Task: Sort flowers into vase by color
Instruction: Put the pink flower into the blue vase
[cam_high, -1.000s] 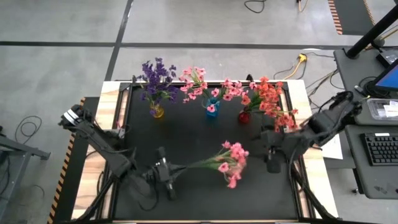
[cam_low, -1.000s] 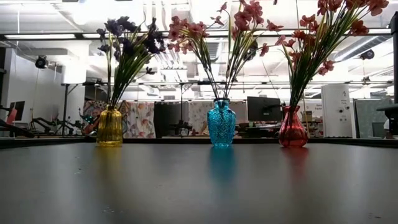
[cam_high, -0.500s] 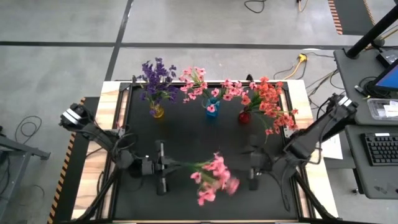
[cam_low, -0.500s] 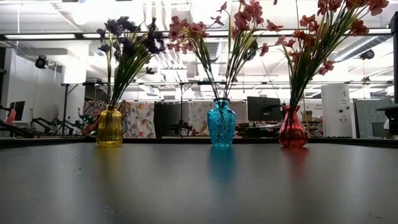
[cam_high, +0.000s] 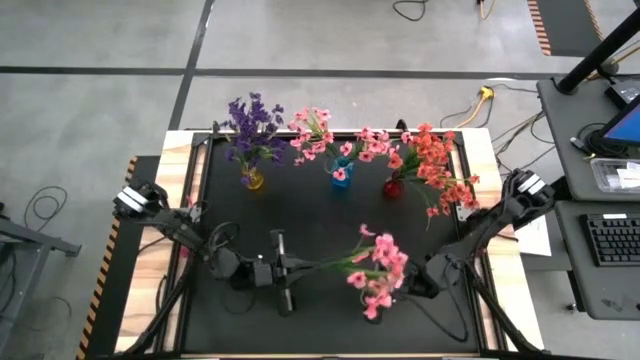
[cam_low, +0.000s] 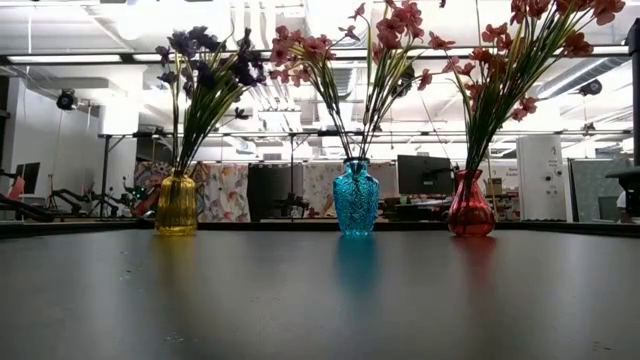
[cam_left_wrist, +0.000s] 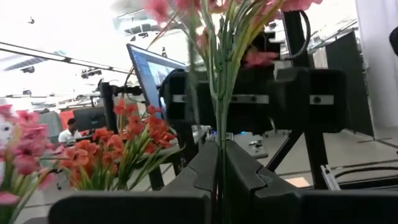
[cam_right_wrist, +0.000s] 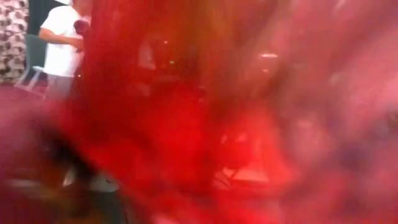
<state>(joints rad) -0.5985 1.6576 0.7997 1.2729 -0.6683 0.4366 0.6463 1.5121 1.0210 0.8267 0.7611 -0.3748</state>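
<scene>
Flowers: three filled vases, one pink sprig (cam_high: 372, 270) clenched in left claw (cam_high: 290, 267), right claw (cam_high: 415, 287) released.

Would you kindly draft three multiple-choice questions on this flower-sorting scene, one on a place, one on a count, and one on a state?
1. Where does the blue glass vase stand in the back row?
A. Between the yellow glass vase and the red glass vase
B. At the far left end
C. At the far right end

2. How many vases stand on the black table mat?
A. Two
B. Three
C. Four

3. What is the left gripper doing?
A. Hanging open and empty
B. Shut on the green stem of a pink flower sprig
C. Gripping a vase

Answers:
1. A, as the low view shows it in the middle.
2. B: yellow, blue and red.
3. B, as the left wrist view shows the stem pinched between the fingers.
</scene>
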